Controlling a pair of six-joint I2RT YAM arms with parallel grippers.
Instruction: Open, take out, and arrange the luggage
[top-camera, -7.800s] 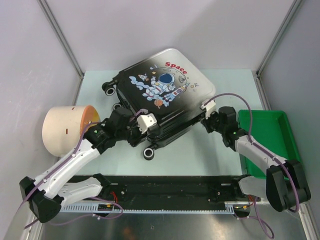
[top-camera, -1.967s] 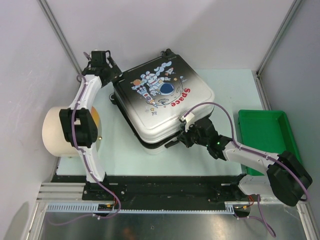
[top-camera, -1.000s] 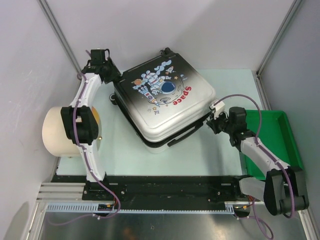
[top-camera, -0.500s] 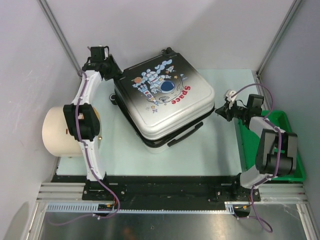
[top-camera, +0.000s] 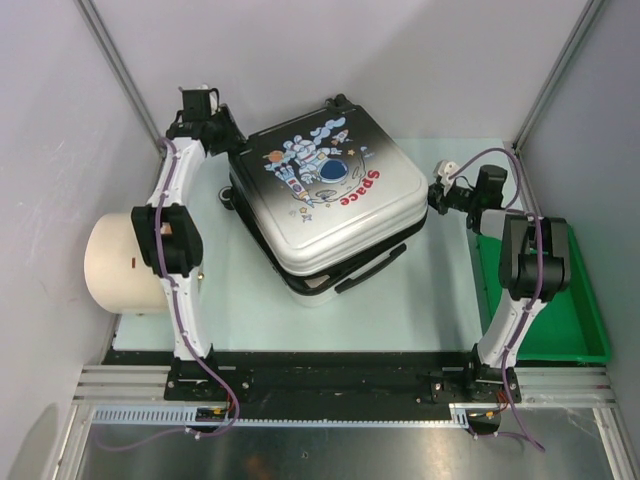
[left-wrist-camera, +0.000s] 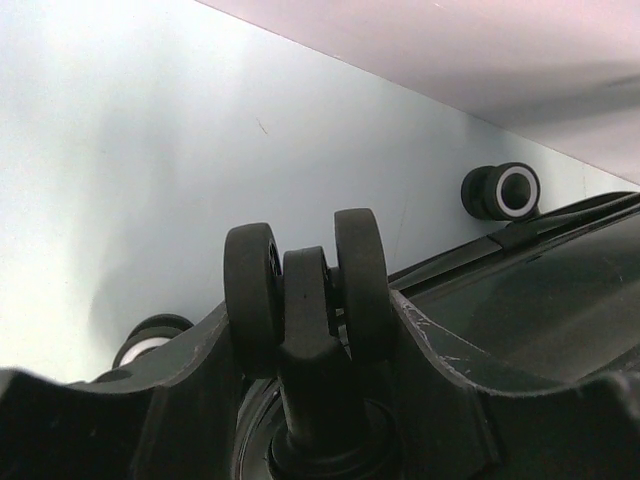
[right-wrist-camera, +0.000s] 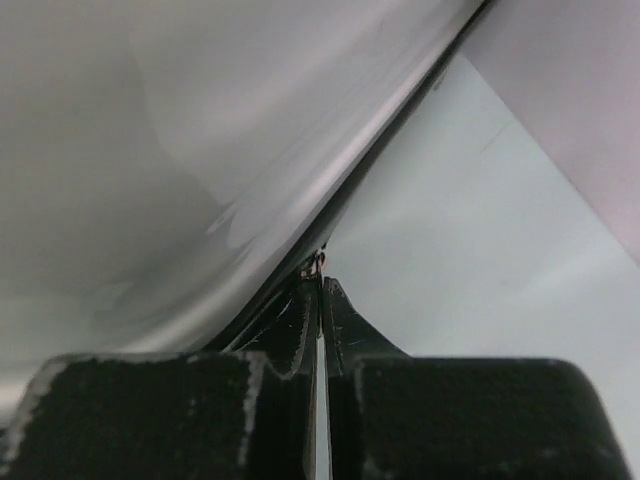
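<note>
Opening step under way. The luggage (top-camera: 335, 205) is lying flat and zipped, mid-counter (top-camera: 420, 290). Right fingers (right-wrist-camera: 290, 330) are pressing shut at its right zipper seam. Left fingers (left-wrist-camera: 120, 420) are straddling a far-corner wheel (left-wrist-camera: 305, 285); I cannot tell whether they are clamping it. Next probably calls for running the zip round.

One word can be read: "Space", in red letters on the pale lid of the luggage (top-camera: 300, 235), next to the astronaut print. It lies just left of the right pincer (top-camera: 437, 193), far from the left pincer (top-camera: 228, 140), and appears upside down from above. Neither wrist view shows writing.
</note>
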